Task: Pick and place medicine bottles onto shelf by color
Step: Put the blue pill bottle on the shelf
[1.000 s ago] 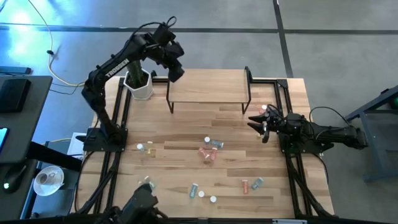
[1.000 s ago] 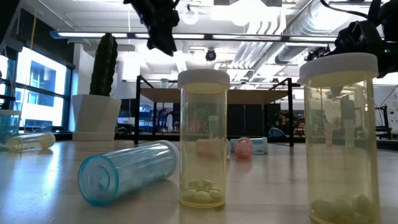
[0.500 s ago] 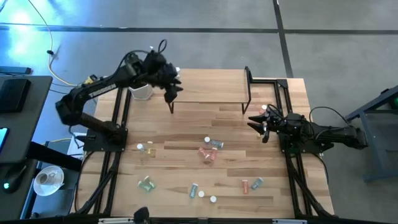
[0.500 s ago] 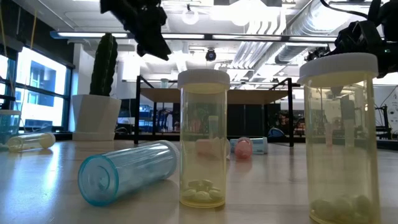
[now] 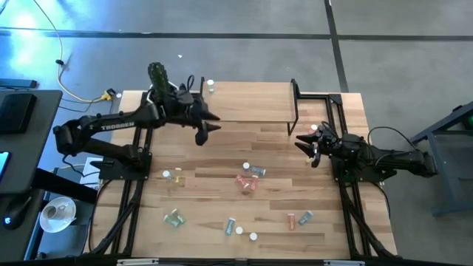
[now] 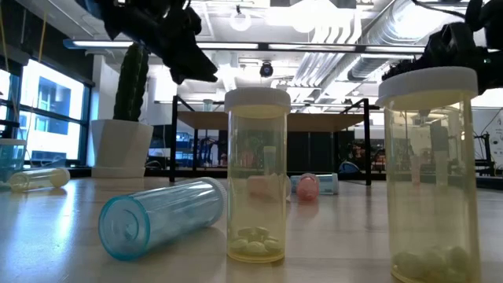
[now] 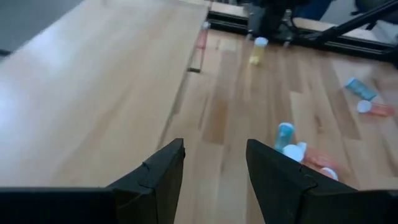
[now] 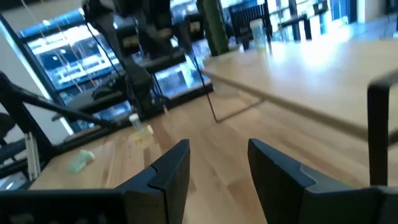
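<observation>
The light-wood shelf stands at the table's far side. One small bottle with a white cap stands on its far left corner. Several other medicine bottles lie on the table: yellow, bluish, pink, green and teal. My left gripper hangs open and empty above the table, at the shelf's near left leg. My right gripper is open and empty at the table's right side.
A white pot with a cactus stands left of the shelf, behind my left arm. More bottles lie near the front right, and one yellow bottle is close to my right gripper. In the low view, two upright yellow bottles stand close.
My left gripper has come down from above the shelf's far left corner, toward the table's near edge. It has tipped from steeply downward to nearer level. The arm has folded low over the table's left side. The small bottle on the shelf corner now shows.
</observation>
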You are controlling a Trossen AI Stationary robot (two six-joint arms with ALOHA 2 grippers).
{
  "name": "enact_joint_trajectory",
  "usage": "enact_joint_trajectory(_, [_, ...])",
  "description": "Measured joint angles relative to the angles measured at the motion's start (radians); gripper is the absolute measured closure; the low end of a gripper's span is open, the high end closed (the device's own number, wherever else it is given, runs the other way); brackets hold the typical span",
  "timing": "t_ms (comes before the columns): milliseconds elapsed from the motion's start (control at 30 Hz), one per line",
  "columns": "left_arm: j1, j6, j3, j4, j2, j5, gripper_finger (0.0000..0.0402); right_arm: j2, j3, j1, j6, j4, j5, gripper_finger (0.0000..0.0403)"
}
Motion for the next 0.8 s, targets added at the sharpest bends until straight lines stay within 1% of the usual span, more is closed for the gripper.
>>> enact_joint_trajectory(100, [-0.027, -0.006, -0.049, 0.124, -0.001, 0.000, 0.0239, 0.000, 0.000, 0.000, -0.019, 0.095, 0.000, 0.0249])
enact_joint_trajectory(167, [-0.043, -0.005, -0.064, 0.163, -0.001, 0.000, 0.0238, 0.000, 0.000, 0.000, -0.038, 0.149, 0.000, 0.0249])
enact_joint_trajectory(300, [-0.065, 0.019, -0.065, 0.196, -0.001, 0.000, 0.0236, 0.008, 0.033, 0.001, -0.081, 0.156, -0.002, 0.0247])
enact_joint_trajectory(400, [-0.072, 0.039, -0.065, 0.200, -0.001, 0.000, 0.0236, 0.039, 0.071, 0.001, -0.123, 0.182, -0.004, 0.0234])
enact_joint_trajectory(500, [-0.075, 0.032, -0.065, 0.199, -0.001, 0.000, 0.0236, 0.101, 0.108, 0.001, -0.152, 0.194, -0.004, 0.0212])
enact_joint_trajectory(600, [-0.076, 0.032, -0.065, 0.199, -0.001, 0.000, 0.0236, 0.186, 0.147, 0.001, -0.148, 0.203, -0.004, 0.0194])
enact_joint_trajectory(733, [-0.076, 0.026, -0.065, 0.189, -0.001, 0.000, 0.0236, 0.332, 0.198, 0.001, -0.120, 0.201, -0.005, 0.0187])
enact_joint_trajectory(800, [-0.079, -0.002, -0.065, 0.173, -0.001, 0.000, 0.0236, 0.408, 0.223, 0.001, -0.120, 0.200, -0.009, 0.0187])
